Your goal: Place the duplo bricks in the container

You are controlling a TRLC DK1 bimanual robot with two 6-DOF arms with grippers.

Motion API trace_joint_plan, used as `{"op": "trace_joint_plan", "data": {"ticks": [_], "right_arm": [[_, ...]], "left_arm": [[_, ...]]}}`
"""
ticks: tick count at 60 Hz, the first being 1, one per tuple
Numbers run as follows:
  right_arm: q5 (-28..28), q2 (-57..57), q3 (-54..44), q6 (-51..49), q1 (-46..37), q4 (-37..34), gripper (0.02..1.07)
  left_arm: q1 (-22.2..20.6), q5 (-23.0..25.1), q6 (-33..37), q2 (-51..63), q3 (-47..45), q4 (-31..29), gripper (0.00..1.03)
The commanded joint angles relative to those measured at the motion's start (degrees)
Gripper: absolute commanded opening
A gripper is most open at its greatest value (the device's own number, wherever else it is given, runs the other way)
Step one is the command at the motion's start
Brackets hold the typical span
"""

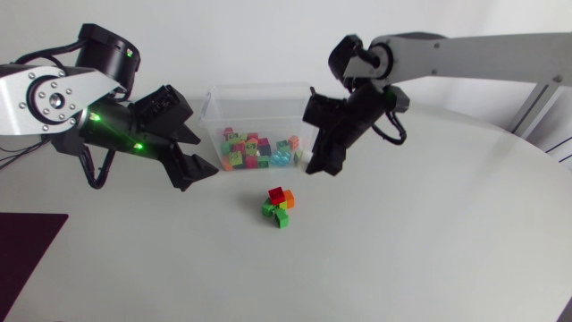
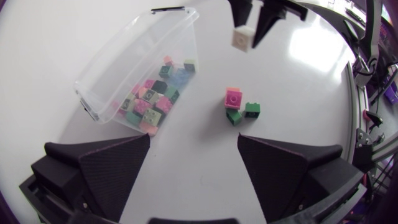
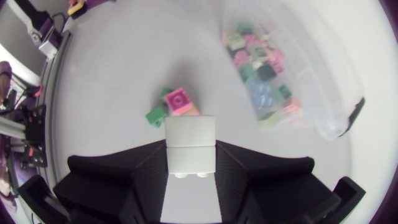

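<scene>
While pinching white brick [image 3: 190,144] between right gripper [image 3: 190,155] fingers, held it pointing lengthwise ahead, underside in view; had left gripper [image 2: 193,139] spread.

No text, label or number is legible (bricks [image 1: 280,207] included).

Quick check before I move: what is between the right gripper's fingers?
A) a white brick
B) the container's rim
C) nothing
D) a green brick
A: the right wrist view shows a white brick clamped from both sides by the fingers of the right gripper, while the green brick lies on the table ahead of it and the container stands apart.
</scene>
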Motion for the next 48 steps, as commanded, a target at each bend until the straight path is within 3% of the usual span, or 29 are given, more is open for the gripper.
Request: {"op": "trace_joint_plan", "data": {"ticks": [1, 23, 48], "right_arm": [[-1.3, 0.8, 5.8, 4.5, -0.8, 0.8, 0.21], [-1.3, 10.0, 21.5, 20.2, -2.5, 11.8, 0.21], [1.5, 18.7, 33.3, 26.7, -0.1, 13.3, 0.23]], "left_arm": [[-1.3, 0.4, 1.7, 1.4, -2.2, 0.2, 0.98], [-3.9, 0.4, 2.8, 6.1, -2.3, 0.2, 0.96], [-3.8, 0.4, 3.1, 6.6, -2.5, 0.2, 0.96]]}}
